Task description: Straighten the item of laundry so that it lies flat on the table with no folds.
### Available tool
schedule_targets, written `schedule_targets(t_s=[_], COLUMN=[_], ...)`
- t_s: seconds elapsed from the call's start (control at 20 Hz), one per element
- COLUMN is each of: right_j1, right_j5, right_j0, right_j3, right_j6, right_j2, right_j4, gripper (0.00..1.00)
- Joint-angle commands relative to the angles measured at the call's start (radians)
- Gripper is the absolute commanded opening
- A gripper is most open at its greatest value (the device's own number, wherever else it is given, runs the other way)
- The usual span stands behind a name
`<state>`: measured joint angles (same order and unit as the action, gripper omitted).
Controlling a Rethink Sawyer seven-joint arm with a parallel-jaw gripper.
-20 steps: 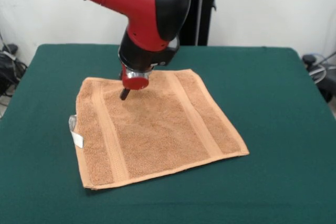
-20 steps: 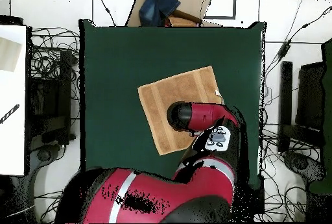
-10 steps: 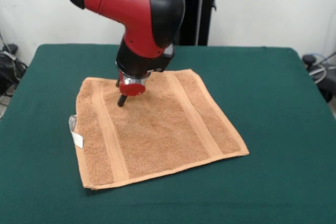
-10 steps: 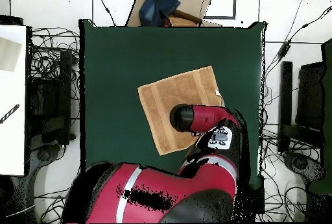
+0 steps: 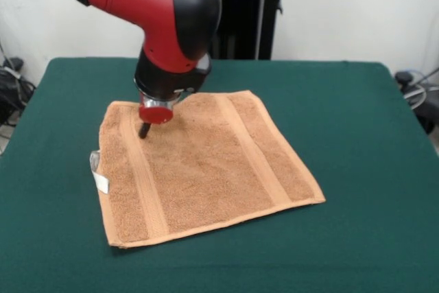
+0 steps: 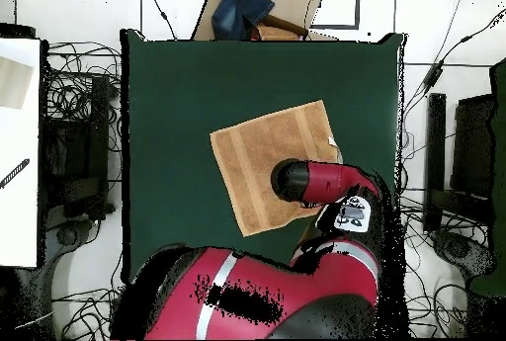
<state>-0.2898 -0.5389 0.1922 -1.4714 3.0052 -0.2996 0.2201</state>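
Orange-tan terry, the towel [image 5: 199,164] lies spread on the green table [image 5: 357,135], its 2 bands straight, no fold visible, white tag [image 5: 98,171] at its left edge. The gripper [image 5: 144,130] has shifted left across the cloth over the last second, now above the left band; whether it is open cannot be told, nothing visibly held. Overhead, the towel [image 6: 259,164] sits mid-table, the arm [image 6: 326,184] covering one corner. Task judged essentially complete.
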Motion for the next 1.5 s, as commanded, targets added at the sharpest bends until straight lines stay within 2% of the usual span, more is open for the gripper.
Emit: schedule_targets(t_s=[0.05, 0.4, 0.75, 1.2, 1.5], right_j1=[-0.012, -0.019, 0.017, 0.073, 0.058], right_j5=[0.053, 0.050, 0.091, 0.155, 0.161], right_j0=[0.010, -0.009, -0.029, -0.001, 0.049], right_j3=[-0.062, -0.077, -0.086, -0.065, -0.076], right_j6=[-0.001, 0.024, 0.071, 0.058, -0.008], right_j2=[0.090, 0.081, 0.077, 0.100, 0.110], right_j4=[-0.012, -0.016, -0.027, -0.027, -0.004], gripper=[1.00, 1.00, 1.00, 1.00, 1.00])
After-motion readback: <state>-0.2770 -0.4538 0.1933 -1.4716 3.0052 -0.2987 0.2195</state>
